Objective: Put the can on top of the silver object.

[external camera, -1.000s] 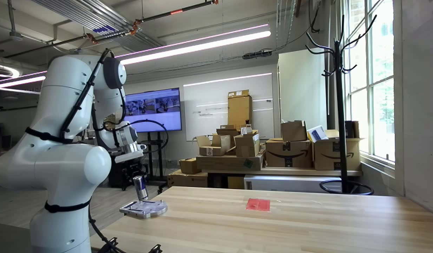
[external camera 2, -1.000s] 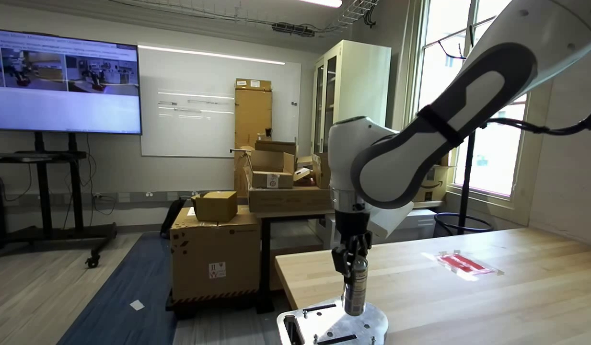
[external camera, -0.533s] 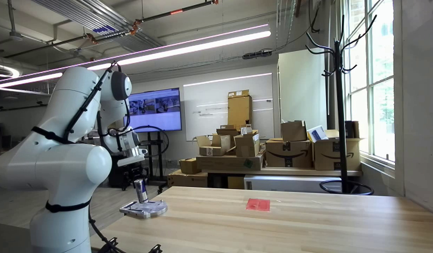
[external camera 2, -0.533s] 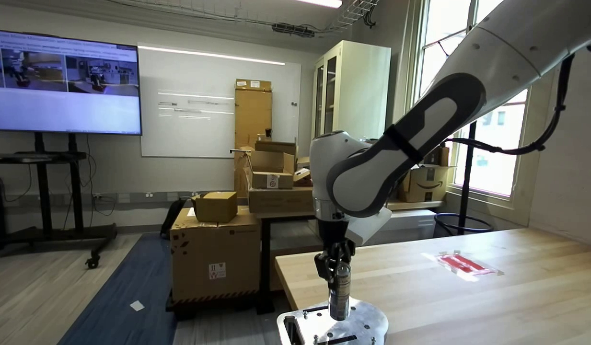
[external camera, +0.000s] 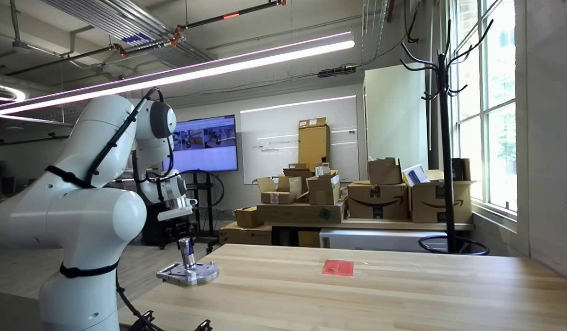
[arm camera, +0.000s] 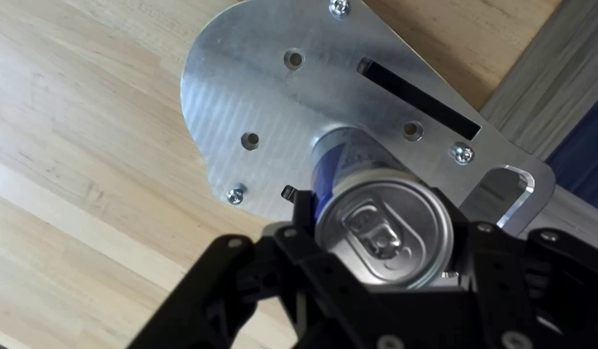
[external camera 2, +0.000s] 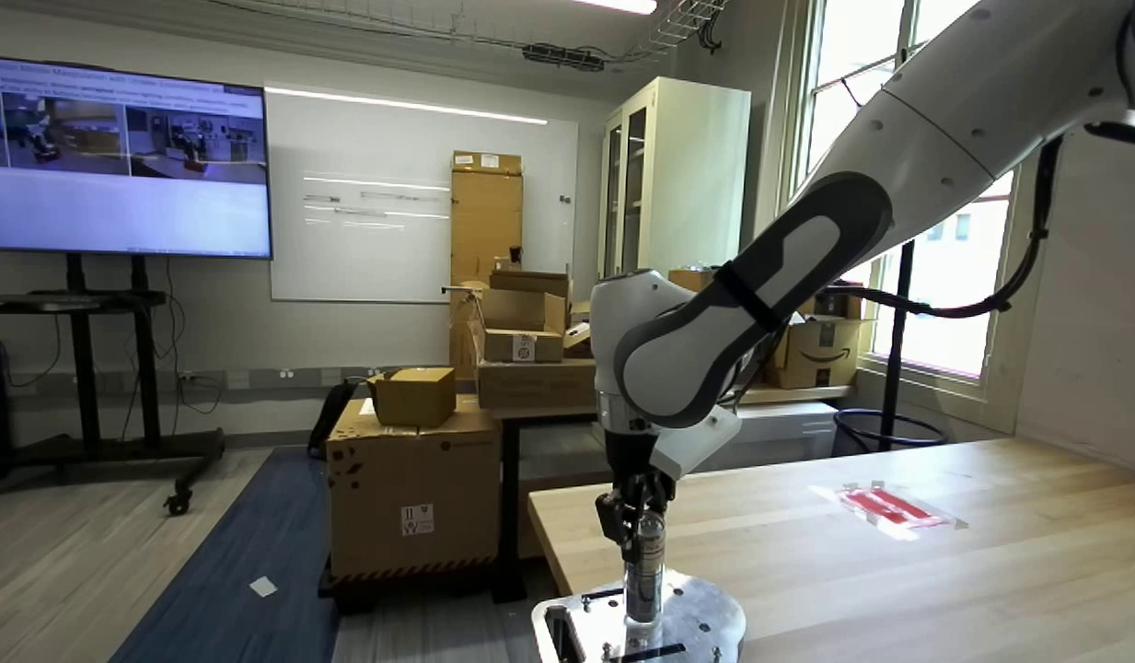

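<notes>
Holding the can in the jaws, clamped on both sides of its upper part, with lid and pull tab facing up. Leaning slightly in an exterior view. Directly over the plate, between its two slots; too close to say whether touching it or just above. Finding that plate flat on the bench, at its edge, with the cut-out end jutting past. Showing a red patch in both exterior views, well apart from the plate. Backed by stacked boxes.
</notes>
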Robot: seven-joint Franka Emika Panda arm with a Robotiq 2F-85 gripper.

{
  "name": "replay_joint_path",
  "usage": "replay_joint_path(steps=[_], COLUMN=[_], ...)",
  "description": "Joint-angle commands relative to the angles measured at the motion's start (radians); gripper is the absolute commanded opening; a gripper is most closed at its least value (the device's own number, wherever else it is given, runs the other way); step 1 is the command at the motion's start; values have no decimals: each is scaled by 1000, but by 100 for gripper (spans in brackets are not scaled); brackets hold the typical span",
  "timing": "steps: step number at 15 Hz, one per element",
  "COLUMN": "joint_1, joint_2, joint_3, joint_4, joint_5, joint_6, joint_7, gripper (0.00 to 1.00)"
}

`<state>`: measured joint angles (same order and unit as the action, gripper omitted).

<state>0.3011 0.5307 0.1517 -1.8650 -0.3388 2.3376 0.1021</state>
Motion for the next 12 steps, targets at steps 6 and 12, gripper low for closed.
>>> replay_joint_path(steps=[6,12], joint_1=[3,6], joint_2=[28,-26], joint_3=[-16,-23], joint_4=[43,1], joint_5=[69,72], joint_6=[-27,-33], joint_7=[-17,-2], gripper=[59,100])
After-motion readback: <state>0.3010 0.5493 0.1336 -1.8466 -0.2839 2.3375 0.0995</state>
